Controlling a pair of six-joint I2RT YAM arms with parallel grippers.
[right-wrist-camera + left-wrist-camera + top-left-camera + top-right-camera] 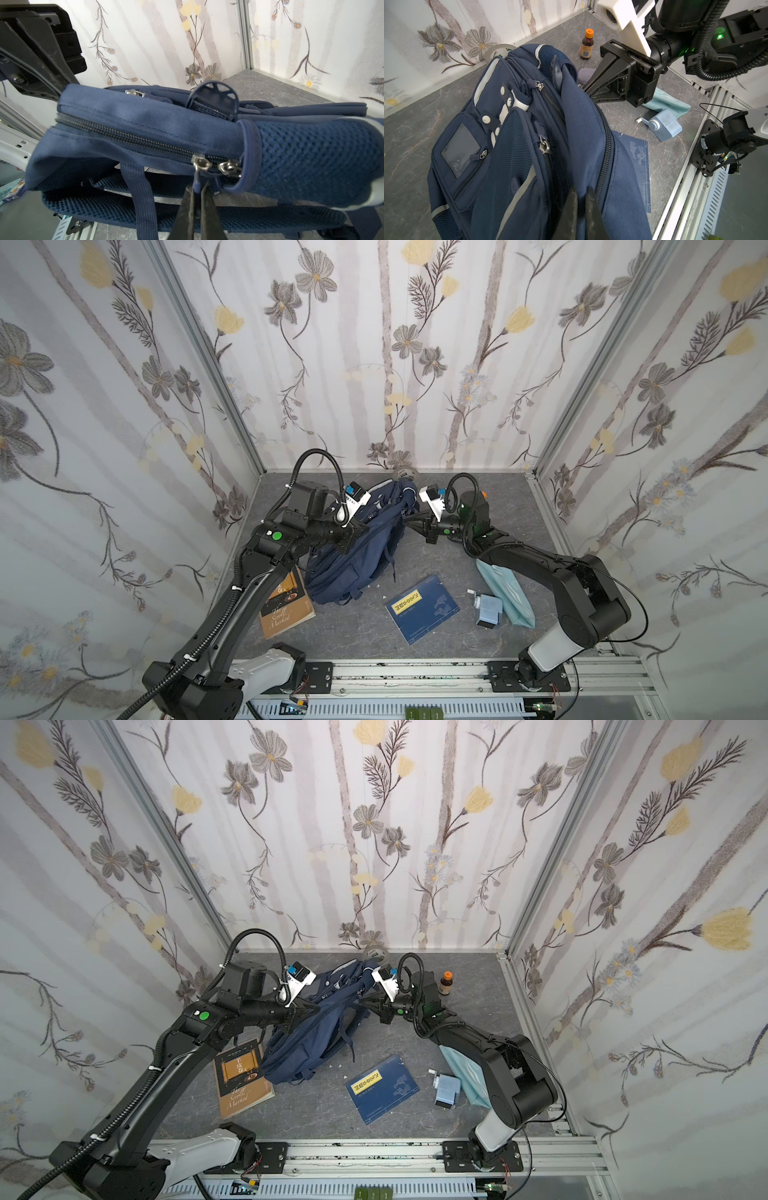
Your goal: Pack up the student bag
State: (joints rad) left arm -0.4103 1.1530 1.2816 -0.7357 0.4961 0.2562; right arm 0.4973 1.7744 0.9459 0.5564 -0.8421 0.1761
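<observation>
The navy backpack [353,560] sits slumped on the grey worktop [353,639]. It reaches from the middle towards the back edge, with its top held up between the two arms. In the right wrist view its main zip [124,137] is closed, and two metal sliders sit side by side next to the mesh panel. The right gripper [197,191] has its jaws pressed together on the blue zip pull [196,182] that hangs from one slider. The left gripper [581,199] is also closed tight, pinching a fold of the backpack's fabric beside a zip.

A roll of tape [376,955] lies behind the backpack at the back edge. A brown bottle [446,982] with an orange cap stands upright towards the back right corner, behind the right arm. A brown book [286,614] lies flat near the left edge, just beside the backpack's lower end and partly under the left arm. A blue booklet [422,610] with a yellow label lies flat towards the front, apart from the backpack. To its right a small pale blue device [490,608] rests against a teal pouch [511,601] near the right edge.
</observation>
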